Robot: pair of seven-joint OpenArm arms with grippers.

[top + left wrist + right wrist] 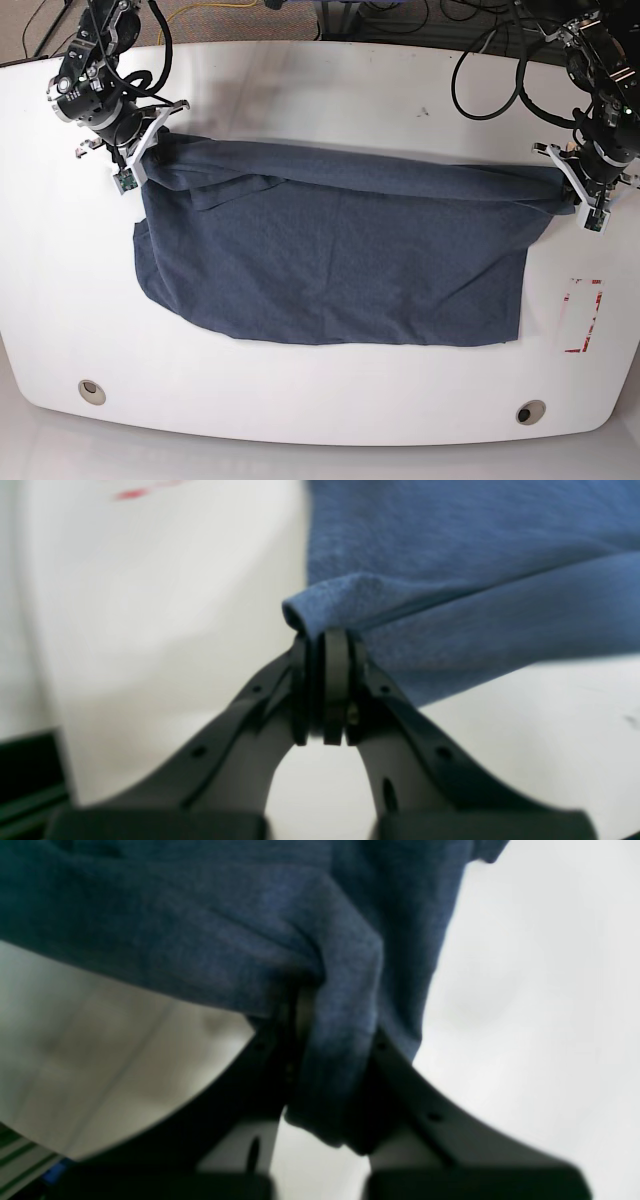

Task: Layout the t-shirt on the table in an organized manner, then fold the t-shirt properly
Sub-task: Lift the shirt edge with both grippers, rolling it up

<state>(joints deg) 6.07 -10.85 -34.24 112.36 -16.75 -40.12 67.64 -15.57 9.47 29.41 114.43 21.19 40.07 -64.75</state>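
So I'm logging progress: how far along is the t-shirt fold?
Spread is still under way: the t-shirt's far edge is held up off the table. In hand: the left gripper and right gripper each pinch a far-edge corner, stretched between them. Folding remains; no crease shows yet.

One t-shirt (335, 255), one table (320, 90), two grommet holes (91, 391).

White table (330, 90) under blue t-shirt (340, 260), red-outlined mark (583, 316)
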